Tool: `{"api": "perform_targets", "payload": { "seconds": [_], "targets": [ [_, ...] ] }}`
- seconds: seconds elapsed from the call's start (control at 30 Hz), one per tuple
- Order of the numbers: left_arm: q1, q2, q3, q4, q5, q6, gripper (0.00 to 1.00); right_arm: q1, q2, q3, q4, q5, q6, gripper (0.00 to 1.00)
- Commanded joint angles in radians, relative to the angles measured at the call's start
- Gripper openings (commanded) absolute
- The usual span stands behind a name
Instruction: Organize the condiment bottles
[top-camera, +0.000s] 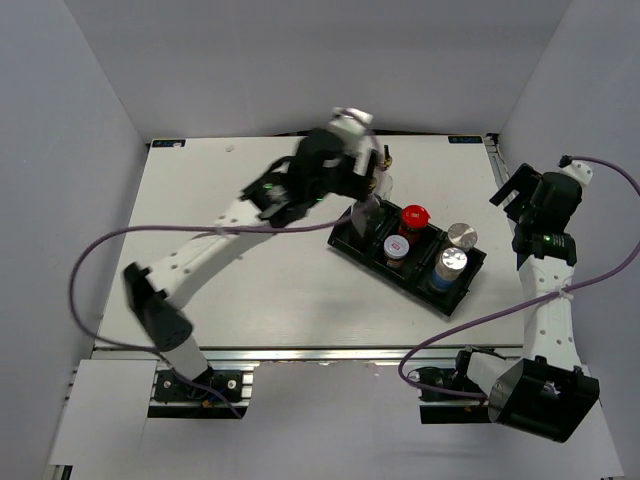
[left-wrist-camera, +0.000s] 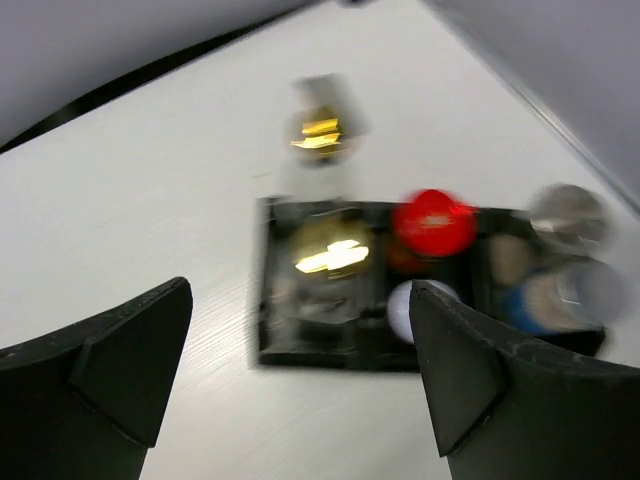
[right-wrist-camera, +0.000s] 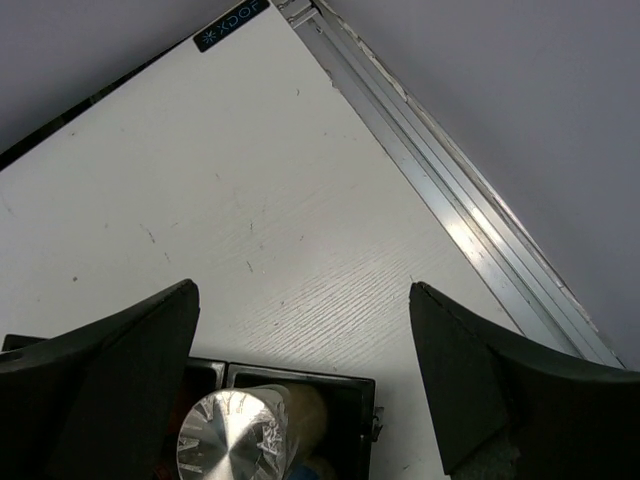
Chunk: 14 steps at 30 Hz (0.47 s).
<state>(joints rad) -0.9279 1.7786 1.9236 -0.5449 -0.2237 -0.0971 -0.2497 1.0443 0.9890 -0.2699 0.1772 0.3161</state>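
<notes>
Left gripper (left-wrist-camera: 300, 298) gapes empty near the tray (left-wrist-camera: 268, 342) (blurred view); right gripper (right-wrist-camera: 300, 295) likewise spread wide.

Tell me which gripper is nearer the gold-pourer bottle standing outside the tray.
Left. The left gripper hovers over the tray end next to the gold-pourer bottle; the right gripper is off the tray's opposite end, near the silver-lidded jar.

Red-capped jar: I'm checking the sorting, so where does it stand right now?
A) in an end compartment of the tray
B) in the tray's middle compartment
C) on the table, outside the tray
B: the red-capped jar stands in the middle compartment of the tray, beside the white-lidded jar.
</notes>
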Motion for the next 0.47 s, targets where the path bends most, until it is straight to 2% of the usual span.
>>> {"api": "perform_targets", "payload": {
  "seconds": [0.0, 0.03, 0.13, 0.2, 0.3, 0.43],
  "targets": [
    [0.163, -0.285, -0.252, 0.15, -0.194, -0.091, 0.98, -0.006, 0.026, 0.069, -0.014, -0.01, -0.015, 0.89],
    [0.205, -0.4, -0.394, 0.18, -0.236, -0.14, 0.98, -0.005, 0.026, 0.065, -0.002, 0.001, -0.003, 0.89],
    [0.397, -0.557, -0.552, 0.227, -0.266, -0.237, 0.98, -0.006, 0.023, 0.056, 0.012, 0.013, 0.006, 0.89],
    [0.533, -0.599, -0.668, 0.246, -0.243, -0.28, 0.98, -0.005, 0.026, 0.054, 0.006, 0.03, 0.006, 0.89],
    [0.599, -0.63, -0.768, 0.287, -0.224, -0.286, 0.98, -0.005, 0.033, 0.048, 0.012, 0.051, 0.012, 0.89],
    [0.636, -0.582, -0.75, 0.27, -0.23, -0.28, 0.98, -0.005, 0.029, 0.048, 0.044, 0.05, 0.008, 0.9]
  ]
}}
